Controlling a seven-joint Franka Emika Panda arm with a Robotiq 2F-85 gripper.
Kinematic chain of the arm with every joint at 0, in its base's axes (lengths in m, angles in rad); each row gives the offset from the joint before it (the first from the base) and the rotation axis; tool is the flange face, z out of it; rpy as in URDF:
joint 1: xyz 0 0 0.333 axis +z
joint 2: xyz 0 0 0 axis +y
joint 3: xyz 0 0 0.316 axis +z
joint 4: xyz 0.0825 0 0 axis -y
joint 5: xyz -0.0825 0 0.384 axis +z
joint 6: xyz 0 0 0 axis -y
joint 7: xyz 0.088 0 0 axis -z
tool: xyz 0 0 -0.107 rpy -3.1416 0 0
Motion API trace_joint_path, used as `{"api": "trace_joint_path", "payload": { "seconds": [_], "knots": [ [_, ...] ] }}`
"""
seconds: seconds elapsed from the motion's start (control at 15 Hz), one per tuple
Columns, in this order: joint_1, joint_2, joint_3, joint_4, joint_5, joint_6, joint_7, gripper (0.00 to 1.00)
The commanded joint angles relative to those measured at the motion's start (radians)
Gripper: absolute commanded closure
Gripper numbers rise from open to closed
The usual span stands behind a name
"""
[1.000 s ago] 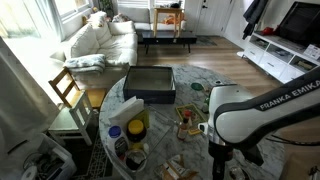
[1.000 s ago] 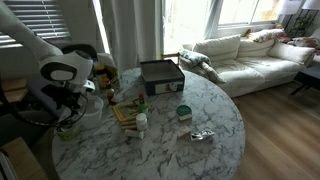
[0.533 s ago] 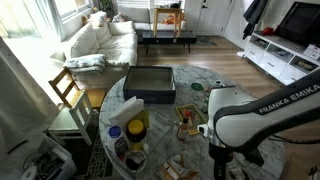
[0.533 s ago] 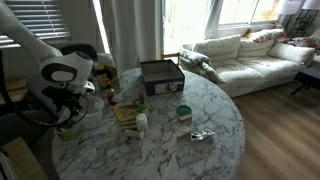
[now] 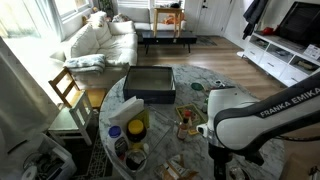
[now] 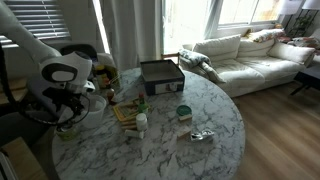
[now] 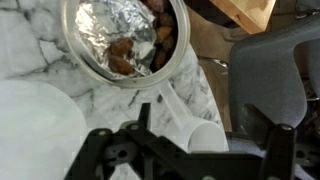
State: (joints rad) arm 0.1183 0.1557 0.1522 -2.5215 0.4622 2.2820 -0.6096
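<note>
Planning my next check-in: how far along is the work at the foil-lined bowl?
Done: nothing visibly; the foil-lined bowl sits on the marble table with food in it. In hand: nothing; the gripper hangs short of the bowl, jaws spread. Left: any grasp of the bowl.

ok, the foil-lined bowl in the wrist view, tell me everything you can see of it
The foil-lined bowl is round, with a clear, glass-like rim, lined with crumpled silver foil holding brown food pieces. It stands upright on the white marble table, near its edge, top cut off by the frame. The gripper is clear of it.
</note>
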Motion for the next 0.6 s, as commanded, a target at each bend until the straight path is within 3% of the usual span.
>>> {"api": "trace_joint_path", "payload": {
  "seconds": [0.0, 0.2, 0.33, 0.53],
  "knots": [
    [-0.009, 0.007, 0.018, -0.022, -0.029, 0.068, -0.018, 0.13],
    [-0.010, 0.012, 0.024, -0.029, -0.044, 0.092, -0.020, 0.34],
    [-0.012, 0.015, 0.026, -0.032, -0.052, 0.094, -0.016, 0.37],
    [-0.013, 0.015, 0.027, -0.037, -0.060, 0.093, -0.017, 0.34]
  ]
}}
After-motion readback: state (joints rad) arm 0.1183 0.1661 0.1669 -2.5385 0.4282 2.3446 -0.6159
